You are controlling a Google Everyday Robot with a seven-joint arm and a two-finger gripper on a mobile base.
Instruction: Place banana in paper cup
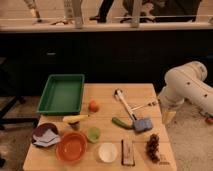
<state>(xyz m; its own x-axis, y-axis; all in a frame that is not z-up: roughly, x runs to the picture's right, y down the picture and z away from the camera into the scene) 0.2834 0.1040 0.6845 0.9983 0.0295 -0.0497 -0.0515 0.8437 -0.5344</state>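
Observation:
The banana (75, 118) is slim and yellow. It lies on the wooden table (107, 92), left of centre and just in front of the green tray, with one end over a small dark cup (75, 126). The paper cup (107, 152) is white and round and stands upright near the table's front edge, right of the orange bowl (71, 147). My gripper (168, 116) hangs at the end of the white arm (186, 84), by the table's right edge. It is far from both the banana and the cup and holds nothing I can see.
A green tray (62, 93) sits at the back left, with an orange fruit (93, 105) beside it. A small green cup (93, 133), a green vegetable (120, 123), a long-handled utensil (125, 105), a blue-grey sponge (142, 124), a dark bar (128, 151), dark grapes (153, 146) and a dark plate with white cloth (45, 135) are spread about.

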